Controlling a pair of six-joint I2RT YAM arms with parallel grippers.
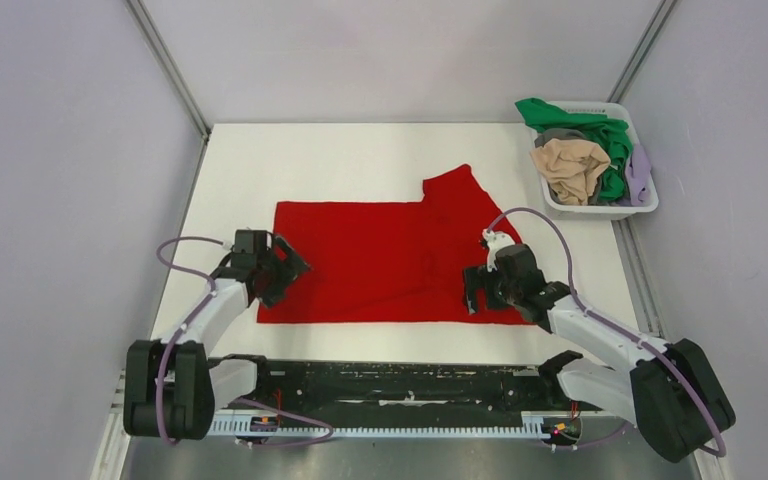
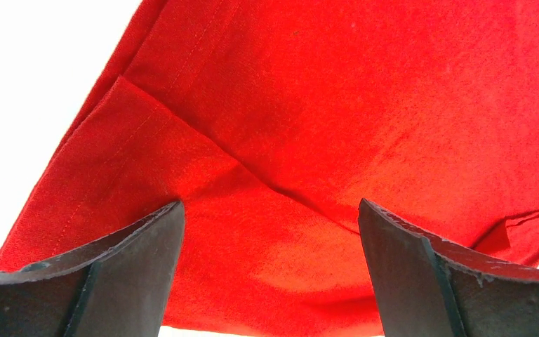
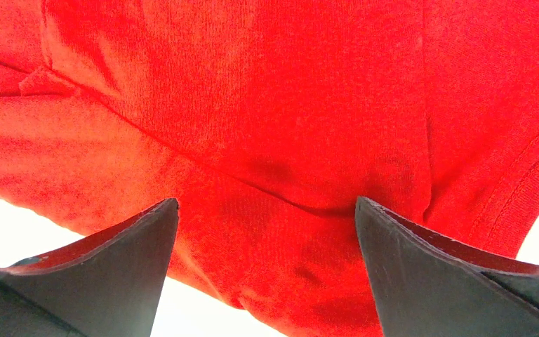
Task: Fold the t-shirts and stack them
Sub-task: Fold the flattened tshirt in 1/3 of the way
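Note:
A large bright red t-shirt lies spread flat on the white table, one sleeve pointing to the back right. My left gripper is open at the shirt's left edge; in the left wrist view the gripper has its fingers apart over a folded fold of red cloth. My right gripper is open at the shirt's near right corner; in the right wrist view the gripper straddles the red cloth near its hem. Green, beige, grey and lavender shirts lie in the basket.
A white slatted plastic basket stands at the back right corner of the table. Grey walls close in on both sides. The black arm rail runs along the near edge.

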